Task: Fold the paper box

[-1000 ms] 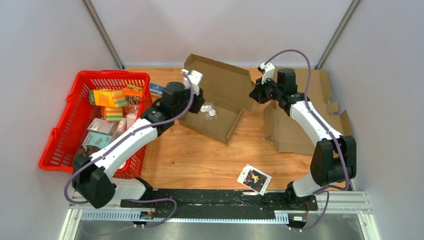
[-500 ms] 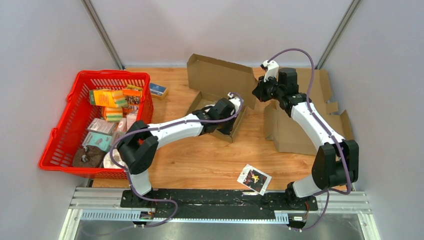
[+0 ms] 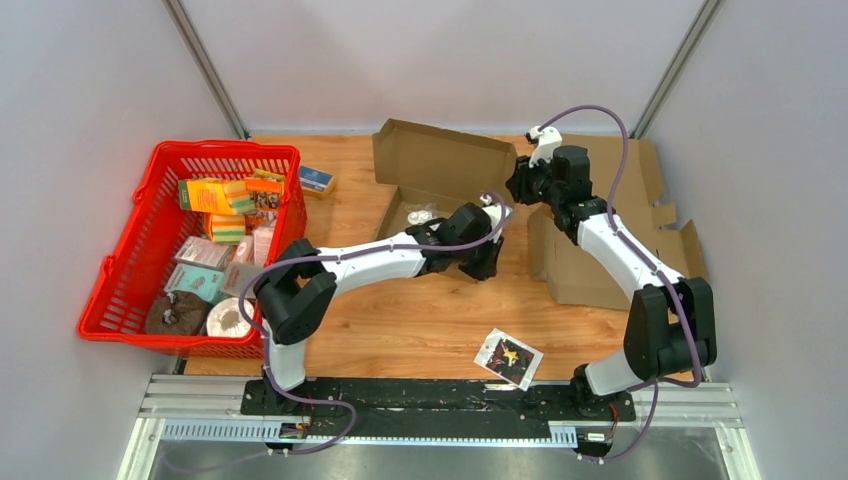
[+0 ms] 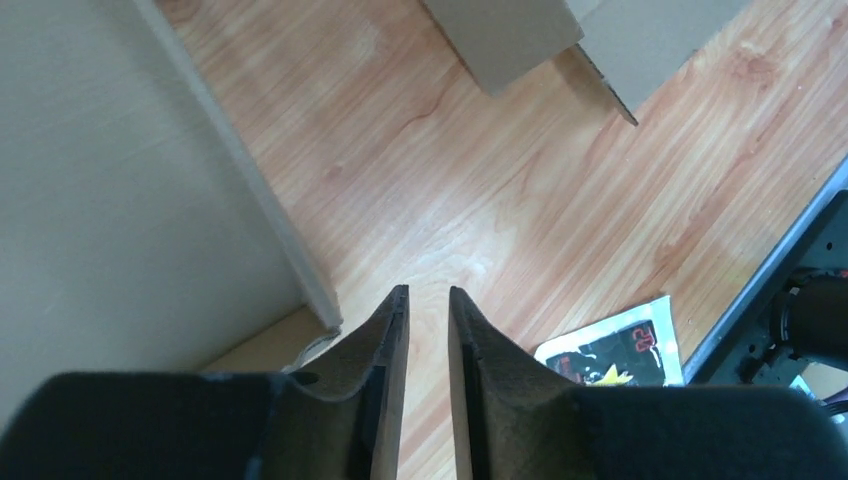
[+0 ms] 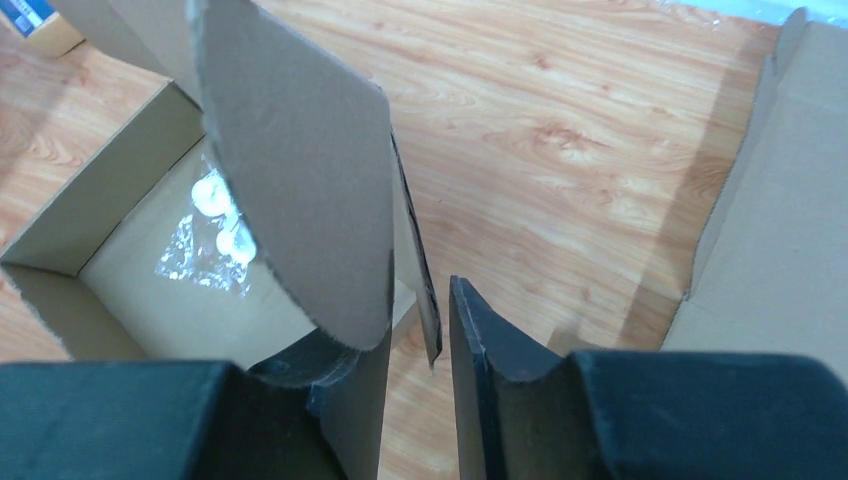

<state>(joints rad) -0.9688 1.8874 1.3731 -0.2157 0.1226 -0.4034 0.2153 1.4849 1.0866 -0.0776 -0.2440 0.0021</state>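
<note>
1. The left arm rises from its base at lower left, bends sharply at the elbow and reaches rightward across mid-frame. The left gripper (image 3: 487,262) sits low by the near right corner of the paper box (image 3: 440,165). Its fingers are almost together, with only a thin slit of desk (image 3: 400,320) between them, and hold nothing.
2. The right arm stretches from lower right to upper centre. The right gripper (image 5: 420,310) is part open around the edge of the lid's side flap (image 5: 290,170).
3. The paper box stands at upper centre, tray open and lid tilted up at the back. A clear plastic packet (image 5: 215,235) of white pieces lies on the tray floor.
4. The red basket (image 3: 225,148) at left holds orange boxes and assorted packets.
5. Flat cardboard sheets (image 3: 600,270) lie at right, and a printed card (image 3: 510,358) at lower centre.
</note>
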